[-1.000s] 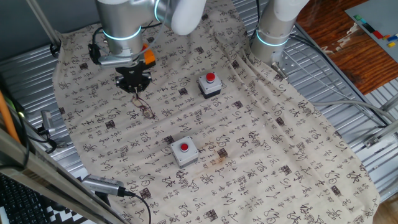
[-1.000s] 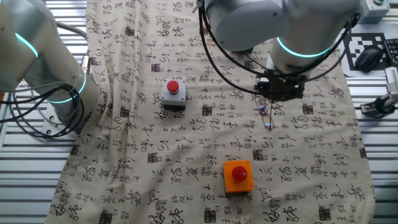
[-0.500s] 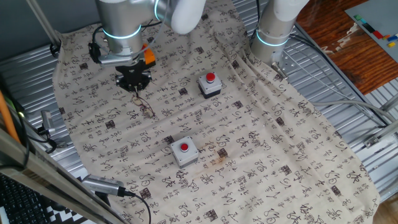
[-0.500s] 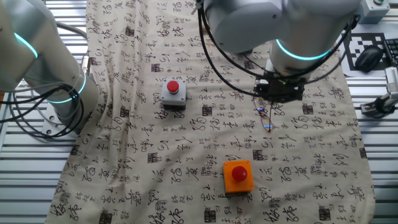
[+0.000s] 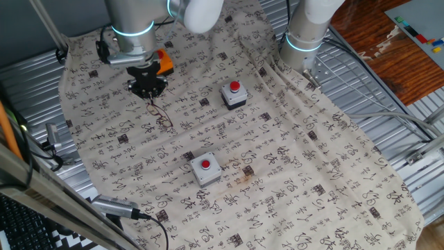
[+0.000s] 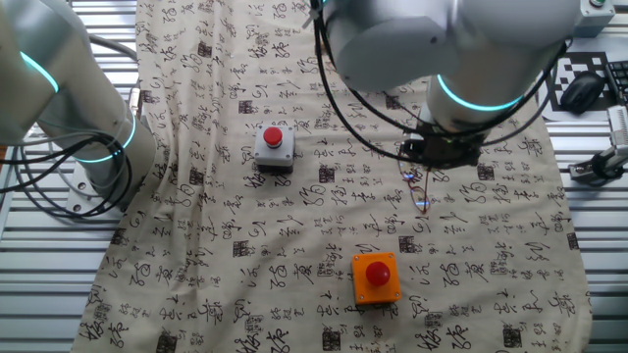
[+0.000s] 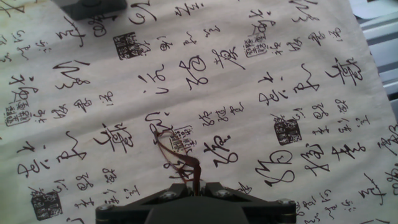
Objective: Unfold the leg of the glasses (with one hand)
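The glasses (image 5: pixel 161 119) are thin, reddish-brown and wire-framed, hanging from my gripper over the calligraphy cloth at the left of the table. My gripper (image 5: pixel 148 95) hangs right above their far end, shut on one thin leg. In the other fixed view the glasses (image 6: pixel 422 192) dangle just under the gripper (image 6: pixel 429 167). The hand view has the glasses (image 7: pixel 175 154) stretching away from the gripper (image 7: pixel 193 185), the reddish leg pinched between the closed fingers and the far rim over the cloth.
A grey button box with a red button (image 5: pixel 234 94) stands mid-table and another (image 5: pixel 205 168) nearer the front. An orange button box (image 6: pixel 376 277) sits close to the glasses. A second arm's base (image 5: pixel 305 35) stands at the cloth's far edge.
The gripper has shifted slightly sideways while holding the leg, and the glasses have been drawn along after it.
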